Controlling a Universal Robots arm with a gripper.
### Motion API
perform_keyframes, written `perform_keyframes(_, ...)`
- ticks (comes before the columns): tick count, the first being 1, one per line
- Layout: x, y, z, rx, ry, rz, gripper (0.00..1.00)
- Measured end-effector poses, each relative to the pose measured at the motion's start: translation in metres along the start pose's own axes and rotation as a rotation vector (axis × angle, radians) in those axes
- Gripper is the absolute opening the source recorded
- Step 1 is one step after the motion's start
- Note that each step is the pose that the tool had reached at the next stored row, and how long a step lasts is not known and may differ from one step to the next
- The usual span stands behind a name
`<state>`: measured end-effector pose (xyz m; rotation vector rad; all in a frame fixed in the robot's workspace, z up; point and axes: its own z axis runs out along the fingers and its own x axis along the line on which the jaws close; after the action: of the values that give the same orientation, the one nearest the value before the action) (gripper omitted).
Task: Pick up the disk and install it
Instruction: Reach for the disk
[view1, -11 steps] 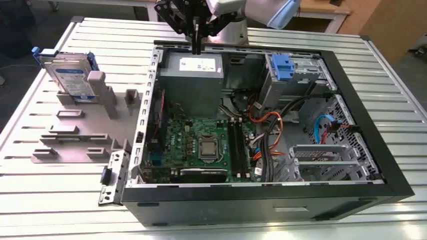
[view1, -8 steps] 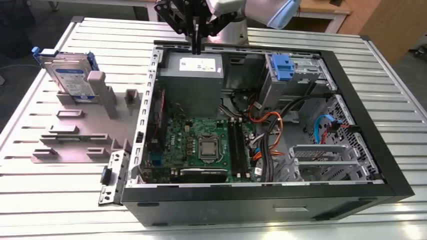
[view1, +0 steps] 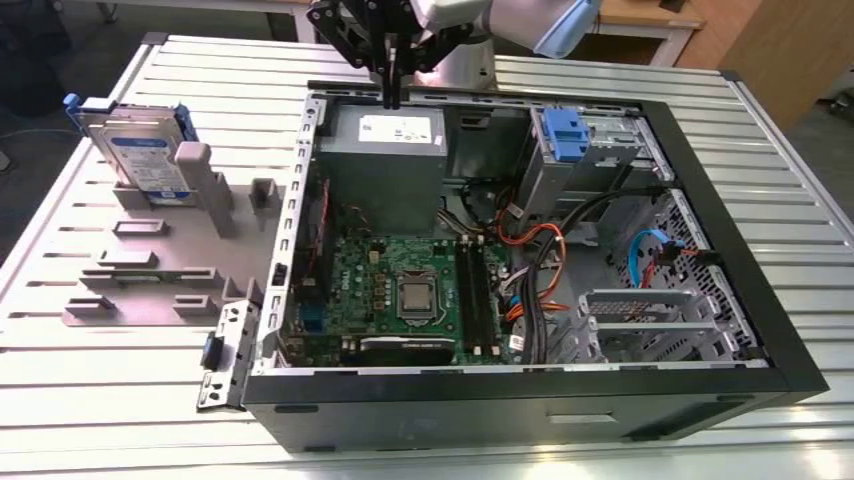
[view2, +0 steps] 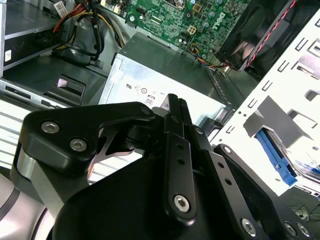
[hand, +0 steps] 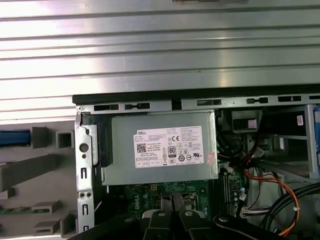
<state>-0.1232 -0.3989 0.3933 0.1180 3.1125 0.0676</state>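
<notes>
Table (view1: 747, 150): pale ribbed metal slats. An open tower case (view1: 801, 385) with a black rim lies on its side on it, interior facing up.

Inside the case, far end: grey power-supply box (view1: 380, 170) with a white sticker (view1: 398, 128) on top. The box (hand: 122, 160) also shows in the first wrist view.

Green motherboard (view1: 387, 270) sits just beside the box on its near side.

Orange and red cables (view1: 541, 240) run between the motherboard and the drive bays.

Small blue latch (view1: 565, 135) on the far metal bay.

Metal drive cage (view1: 641, 315) stands toward the exterior view's right wall.

Grey fixture plate (view1: 160, 275) with raised blocks lies on the table, just beside the case on the exterior view's left.

Black fan (view2: 250, 30) is visible in the second wrist view.
</notes>
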Motion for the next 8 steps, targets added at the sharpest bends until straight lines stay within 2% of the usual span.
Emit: perform_keyframes(8,0.0025,-0.0002,0.0,-0.0001,0.0,0.0,0.15)
